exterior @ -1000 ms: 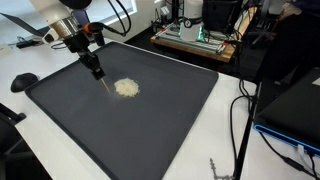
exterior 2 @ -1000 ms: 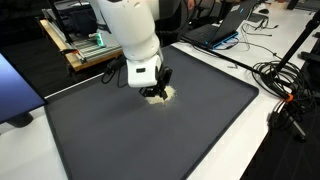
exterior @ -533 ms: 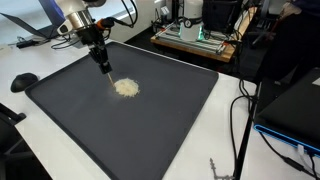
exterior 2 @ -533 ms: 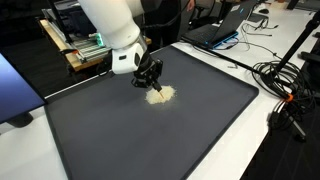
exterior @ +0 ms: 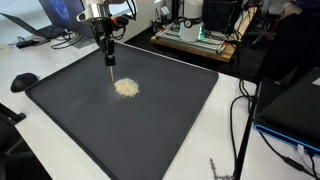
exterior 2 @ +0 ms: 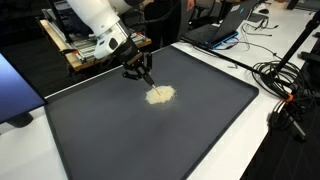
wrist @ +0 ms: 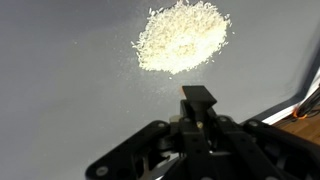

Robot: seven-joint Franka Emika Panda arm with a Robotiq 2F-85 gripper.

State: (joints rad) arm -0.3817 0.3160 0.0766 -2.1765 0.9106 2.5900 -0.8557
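Note:
A small heap of pale grains (exterior: 126, 88) lies on a large dark mat (exterior: 150, 135); both also show in an exterior view, the heap (exterior 2: 160, 95) on the mat (exterior 2: 150, 140). My gripper (exterior: 110, 60) hangs above the mat, raised and set back from the heap toward the mat's far edge, with its fingers pressed together. From this side the gripper (exterior 2: 146, 76) points down just short of the grains. In the wrist view the shut gripper (wrist: 197, 98) sits below the heap (wrist: 183, 36), apart from it. I see a thin wooden stick held between the fingers.
A black rounded object (exterior: 23, 81) lies on the white table beside the mat. Electronics on a wooden board (exterior: 195, 35) stand behind the mat. Cables (exterior 2: 285, 90) trail at the table's side, and a laptop (exterior 2: 225, 25) sits at the back.
The gripper has risen slightly from beside the grain heap and drawn back toward the mat's far edge. The heap stays where it was.

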